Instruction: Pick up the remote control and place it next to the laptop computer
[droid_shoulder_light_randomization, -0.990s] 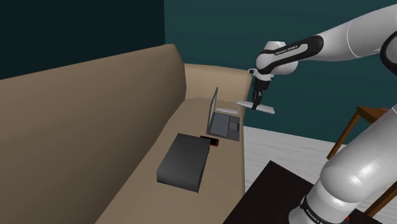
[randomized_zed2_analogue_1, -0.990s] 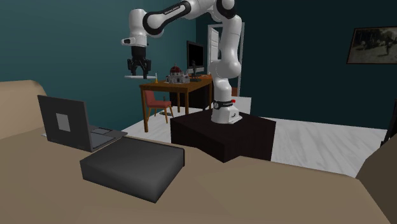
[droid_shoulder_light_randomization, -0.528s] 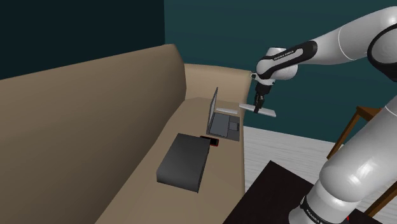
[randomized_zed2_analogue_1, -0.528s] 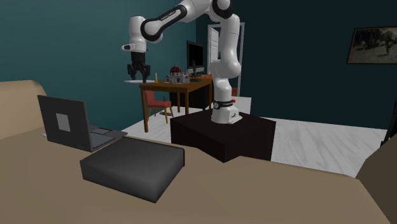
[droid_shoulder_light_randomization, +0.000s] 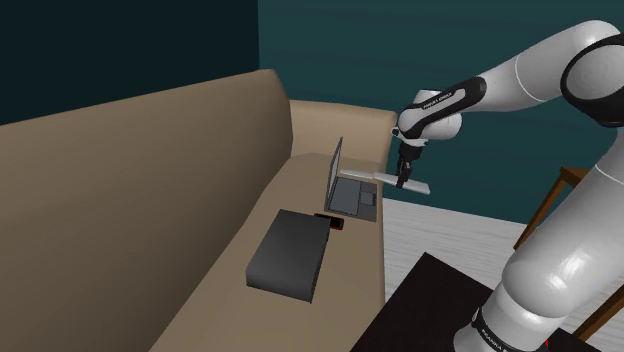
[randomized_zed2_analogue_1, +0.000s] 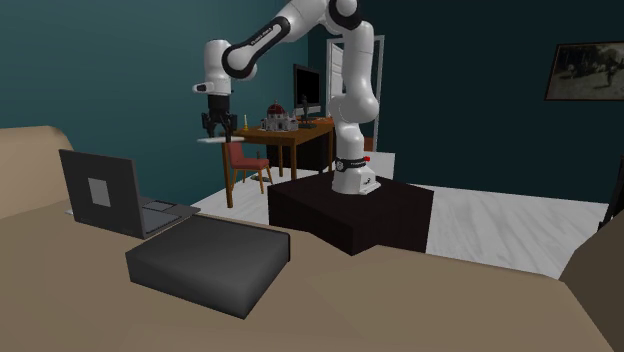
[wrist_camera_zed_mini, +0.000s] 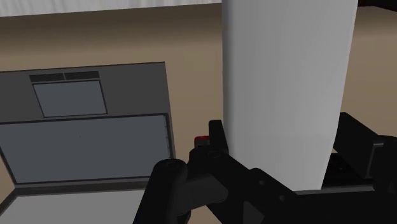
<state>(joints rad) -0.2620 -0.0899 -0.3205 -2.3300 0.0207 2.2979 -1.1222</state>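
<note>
My tool (droid_shoulder_light_randomization: 403, 174) is clamped on the pale remote control (droid_shoulder_light_randomization: 423, 186), held in the air near the open laptop (droid_shoulder_light_randomization: 352, 192) on the sofa (droid_shoulder_light_randomization: 200, 150). Pickup done; setting it down beside the laptop is left.

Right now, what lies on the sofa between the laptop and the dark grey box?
In the shoulder view, a small black object with a red edge lies between the laptop and the dark grey box.
</note>
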